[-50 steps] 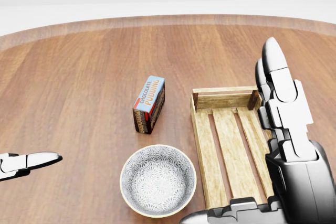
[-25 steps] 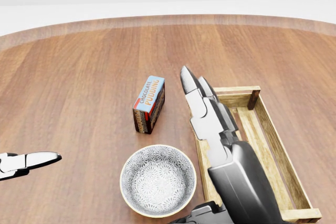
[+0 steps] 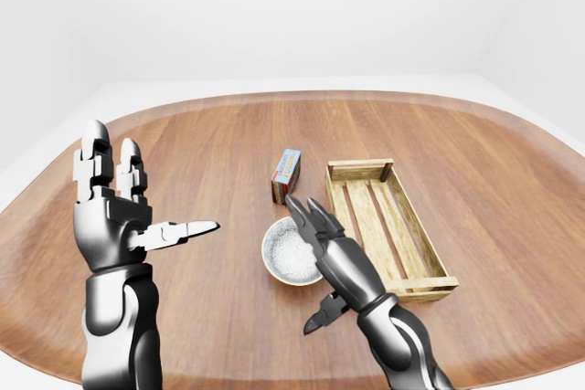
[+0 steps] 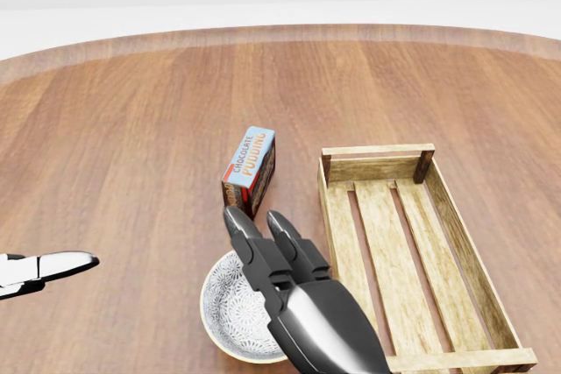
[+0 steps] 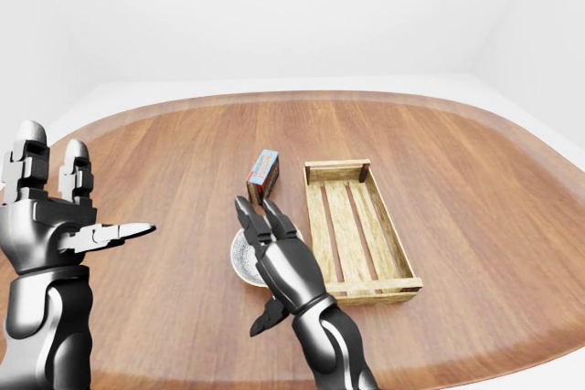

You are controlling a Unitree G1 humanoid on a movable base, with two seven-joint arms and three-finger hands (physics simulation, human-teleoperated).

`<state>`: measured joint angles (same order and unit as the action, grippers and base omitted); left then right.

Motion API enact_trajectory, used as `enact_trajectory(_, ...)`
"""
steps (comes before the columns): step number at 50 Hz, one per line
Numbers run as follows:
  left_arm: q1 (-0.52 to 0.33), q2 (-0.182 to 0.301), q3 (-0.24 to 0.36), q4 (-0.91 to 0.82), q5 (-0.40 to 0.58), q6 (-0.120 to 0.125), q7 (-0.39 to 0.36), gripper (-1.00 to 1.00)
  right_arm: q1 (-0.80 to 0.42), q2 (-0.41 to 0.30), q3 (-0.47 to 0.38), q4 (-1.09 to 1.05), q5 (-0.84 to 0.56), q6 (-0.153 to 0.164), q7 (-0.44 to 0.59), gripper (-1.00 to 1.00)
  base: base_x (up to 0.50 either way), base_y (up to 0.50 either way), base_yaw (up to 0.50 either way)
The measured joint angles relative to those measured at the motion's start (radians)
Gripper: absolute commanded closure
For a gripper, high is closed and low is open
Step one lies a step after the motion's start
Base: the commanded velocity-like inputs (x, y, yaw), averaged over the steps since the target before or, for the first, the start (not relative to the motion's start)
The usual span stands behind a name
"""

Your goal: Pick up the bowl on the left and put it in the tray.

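A white patterned bowl sits on the wooden table, just left of the slatted wooden tray. My right hand hovers open over the bowl's right half, fingers stretched flat toward the top of the view and thumb hanging below. In the head view it hides much of the bowl. I cannot tell whether it touches the bowl. My left hand is raised at the left, open, fingers upright and thumb pointing right, well clear of the bowl. The tray holds nothing.
A blue chocolate pudding box stands just above the bowl, close to the tray's upper left corner. The round wooden table stretches wide on all sides, with white floor and walls beyond it.
My right hand has swung left, from over the tray to over the bowl, and now covers part of it. The left hand has hardly moved. Bowl, box and tray stay put.
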<state>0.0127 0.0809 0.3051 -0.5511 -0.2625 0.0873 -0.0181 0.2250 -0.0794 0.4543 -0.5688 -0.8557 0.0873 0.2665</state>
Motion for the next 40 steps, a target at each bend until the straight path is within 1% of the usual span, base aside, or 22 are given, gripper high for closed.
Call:
enact_trajectory(20,0.001,0.000,0.001,0.000,-0.003,0.000,0.001,-1.00,-0.002,0.013,0.021,0.124,-0.064,0.000,0.011,-0.99,0.00,0.00,0.00)
enact_trajectory(40,-0.001,0.002,0.005,-0.009,-0.008,0.000,0.004,-1.00,-0.018,0.023,-0.005,0.214,-0.084,0.000,0.021,-0.99,0.00,0.00,0.00)
